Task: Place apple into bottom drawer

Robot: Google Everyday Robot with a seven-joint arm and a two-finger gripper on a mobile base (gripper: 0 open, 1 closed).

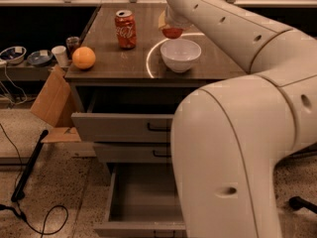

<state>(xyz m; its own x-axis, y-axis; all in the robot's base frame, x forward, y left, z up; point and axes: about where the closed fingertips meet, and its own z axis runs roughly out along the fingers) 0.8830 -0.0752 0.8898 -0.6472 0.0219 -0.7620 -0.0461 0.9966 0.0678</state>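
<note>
My white arm (233, 133) fills the right side of the view, its thick near segment rising close to the camera, then bending and reaching away toward the upper middle. My gripper (170, 25) sits at that far end (mostly hidden behind my own forearm).

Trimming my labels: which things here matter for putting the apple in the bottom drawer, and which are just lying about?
Job: apple; gripper, at the apple; bottom drawer, open.
Lying about: soda can; orange; white bowl; cardboard box.
</note>
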